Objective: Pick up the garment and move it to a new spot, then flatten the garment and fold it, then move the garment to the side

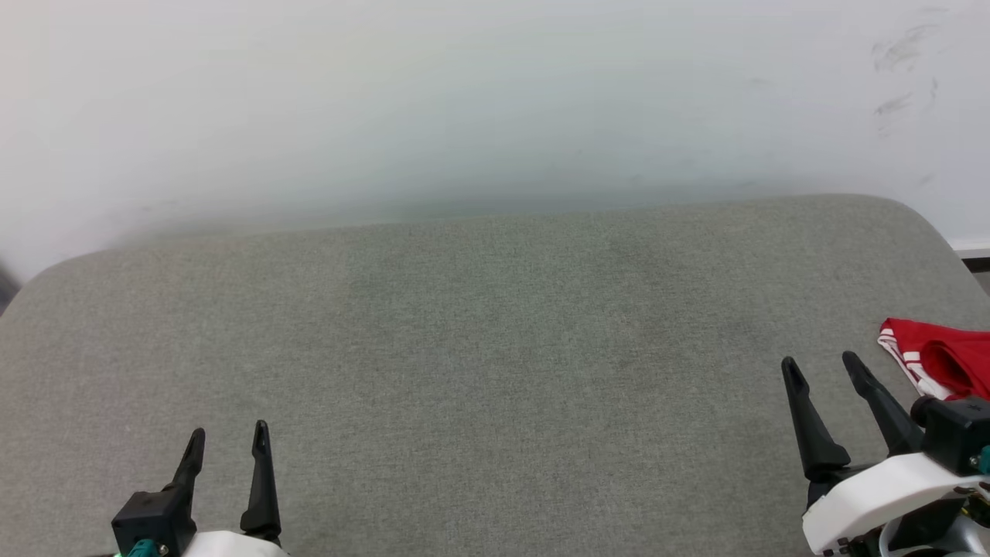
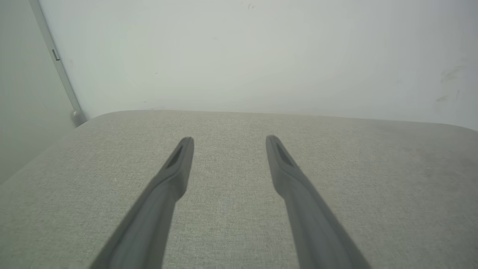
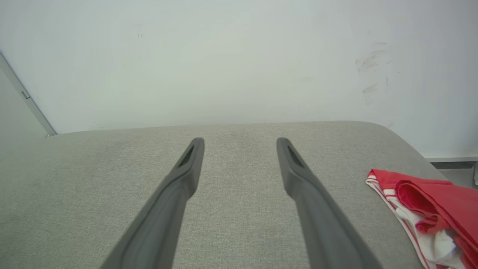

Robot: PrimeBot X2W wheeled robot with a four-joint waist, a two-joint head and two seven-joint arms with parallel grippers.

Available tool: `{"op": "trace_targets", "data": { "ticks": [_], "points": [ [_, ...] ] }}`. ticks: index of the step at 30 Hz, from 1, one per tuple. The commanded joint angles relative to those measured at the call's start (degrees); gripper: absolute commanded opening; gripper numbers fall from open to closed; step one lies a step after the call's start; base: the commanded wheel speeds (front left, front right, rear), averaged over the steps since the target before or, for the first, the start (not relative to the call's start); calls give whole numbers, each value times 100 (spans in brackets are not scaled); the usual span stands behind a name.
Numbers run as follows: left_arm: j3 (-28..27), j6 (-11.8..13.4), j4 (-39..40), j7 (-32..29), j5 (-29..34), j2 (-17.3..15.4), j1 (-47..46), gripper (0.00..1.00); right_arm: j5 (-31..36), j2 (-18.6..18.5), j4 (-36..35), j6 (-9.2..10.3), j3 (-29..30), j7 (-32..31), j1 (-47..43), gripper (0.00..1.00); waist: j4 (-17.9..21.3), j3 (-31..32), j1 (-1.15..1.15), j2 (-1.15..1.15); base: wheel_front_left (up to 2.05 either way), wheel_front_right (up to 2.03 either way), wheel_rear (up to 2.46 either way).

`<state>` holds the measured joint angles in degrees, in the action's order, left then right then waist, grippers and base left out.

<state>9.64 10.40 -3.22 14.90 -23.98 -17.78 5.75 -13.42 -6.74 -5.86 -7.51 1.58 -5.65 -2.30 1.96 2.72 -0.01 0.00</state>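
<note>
1. Garment (image 1: 940, 360): red jersey w/ white sleeve and red-white striped trim, bunched in loose layers. Lies at mid-right edge of head view, partly cut by the frame; lower right in right wrist view. Lettering/number not visible.
2. Tabletop (image 1: 495, 348): grey cloth-covered, rounded far corners, fills lower half of head view. Pale wall (image 1: 495, 100) fills the upper half.
3. Left hand (image 1: 229, 435): lower left of head view, fingers spread wide, nothing between them, over bare cloth.
4. Right hand (image 1: 820, 362): lower right of head view, fingers spread wide, holding nothing; garment just beside it toward the frame's right, not touching as far as can be seen.
5. Step in hand (judgement): unsettled. Scene fits either a rumpled heap waiting for pick-up, or a folded piece set aside at the tabletop's edge. Layers look loose rather than crisp, but too much is cut off to rule.
6. Next move: depends on item 5, so none prescribed.
7. Containers: none seen; no contents to list.
</note>
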Motion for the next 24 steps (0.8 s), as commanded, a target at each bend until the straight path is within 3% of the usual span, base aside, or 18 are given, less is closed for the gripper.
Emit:
{"op": "trace_targets", "data": {
  "ticks": [1, 17, 18, 24],
  "points": [
    [20, -24, -24, 39, -23, -12, 66, 100, 55, 49, -82, 4, -5, -33, -73, 100, 2, 15, 1, 0, 0, 0, 0],
    [37, -36, -138, 40, -39, -25, -32, 100, 10, 52, -327, 4, -102, -163, -137, 100, -13, -15, 1, 0, 0, 0, 0],
    [45, -30, -136, -2, -38, -8, -10, 0, 38, 47, -300, 0, -95, -146, -58, 0, -12, -16, 1, 0, 0, 0, 0],
    [39, -96, -291, -94, -337, 135, 7, 0, -292, 66, -54, 0, -76, -144, -55, 0, -17, -26, 1, 0, 0, 0, 0]
  ]
}}
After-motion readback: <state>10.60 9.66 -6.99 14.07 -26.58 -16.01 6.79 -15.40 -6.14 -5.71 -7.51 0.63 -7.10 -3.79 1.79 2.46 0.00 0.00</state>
